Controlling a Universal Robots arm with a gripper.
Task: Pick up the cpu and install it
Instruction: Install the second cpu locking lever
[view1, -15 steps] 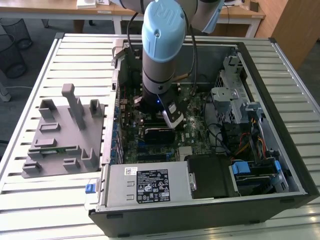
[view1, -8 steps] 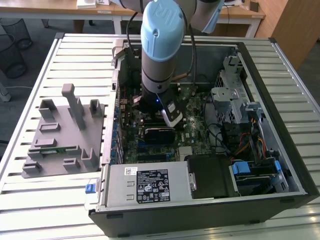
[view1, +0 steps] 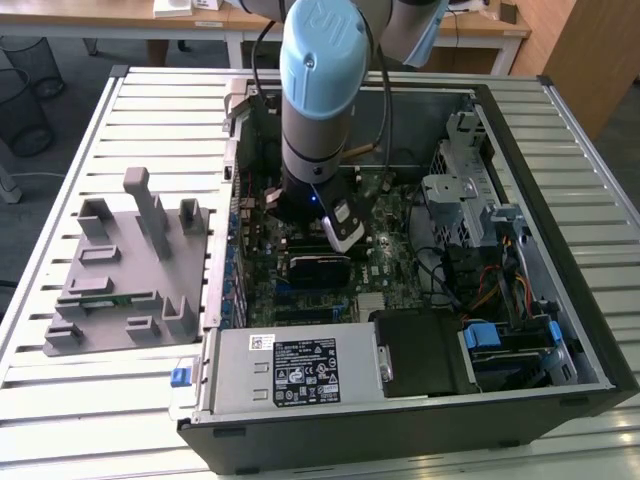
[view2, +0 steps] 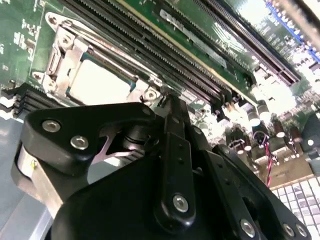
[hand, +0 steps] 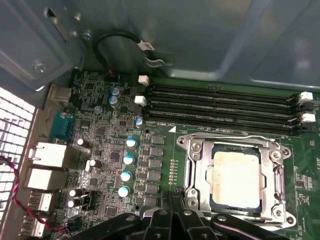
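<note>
The cpu (hand: 235, 176) lies flat in the motherboard socket, its pale silver top showing inside the metal retaining frame (hand: 196, 170). In the second wrist view the cpu (view2: 98, 83) sits just past my fingertips. My gripper (hand: 176, 198) hovers low over the board beside the socket's edge, its black fingers (view2: 169, 131) drawn together with nothing between them. In the exterior view my gripper (view1: 322, 232) reaches down into the open computer case (view1: 520, 160), over the motherboard's middle.
Several black memory slots (hand: 225, 102) run alongside the socket. Capacitors (hand: 127, 160) and rear ports (hand: 47, 155) stand nearby. A power supply (view1: 290, 370), a drive cage (view1: 470, 190) and cables crowd the case. A grey fixture (view1: 125, 265) holding a green memory stick (view1: 100, 298) sits at the exterior view's left.
</note>
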